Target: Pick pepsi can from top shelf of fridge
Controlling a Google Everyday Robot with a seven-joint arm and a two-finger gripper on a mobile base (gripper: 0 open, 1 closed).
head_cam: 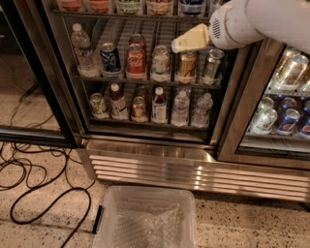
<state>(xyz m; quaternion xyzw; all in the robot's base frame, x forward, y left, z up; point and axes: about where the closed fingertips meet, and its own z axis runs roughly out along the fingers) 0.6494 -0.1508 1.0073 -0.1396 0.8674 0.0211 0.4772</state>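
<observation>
The pepsi can (110,57), blue with a silver rim, stands upright on a grey wire shelf (145,81) inside the open fridge (155,160). It is second from the left, between a water bottle (82,48) and a red Coca-Cola can (136,60). My gripper (186,41), cream-coloured on a white arm (252,22), hangs in front of this shelf's right half, just above a gold-brown can (187,67). It is well to the right of the pepsi can and holds nothing that I can see.
More cans and bottles fill this shelf, the shelf below (150,121) and the shelf above (131,14). The open door's dark frame (43,87) stands at the left. A shut glass door (281,106) is at the right. A clear plastic bin (145,218) and black cables (38,184) lie on the floor.
</observation>
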